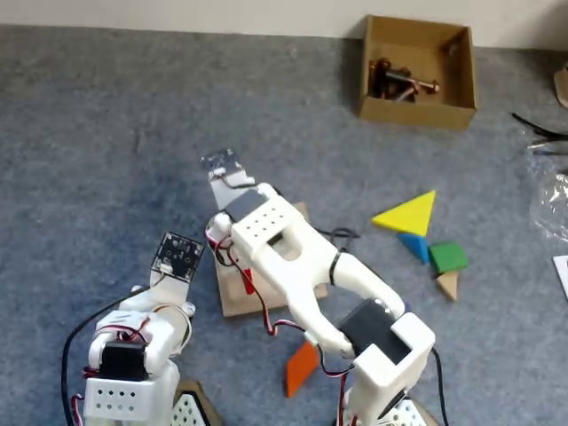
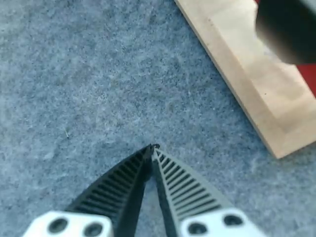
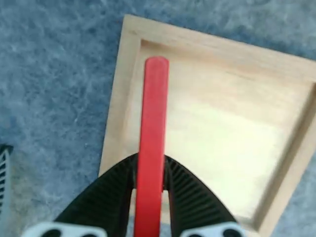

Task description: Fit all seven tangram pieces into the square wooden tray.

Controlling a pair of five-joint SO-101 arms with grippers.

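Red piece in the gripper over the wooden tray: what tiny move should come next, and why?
Probably ease the right gripper down a little toward the tray floor before letting go. The gripper is shut on the red piece, which stands edge-on over the inside of the wooden tray, close beside one wall. Released from here, it might topple or land askew.

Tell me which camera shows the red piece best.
Right wrist view: the red piece sits edge-on in the right gripper, over the tray. The left wrist view catches a red sliver; the high view, red glimpses under the arm.
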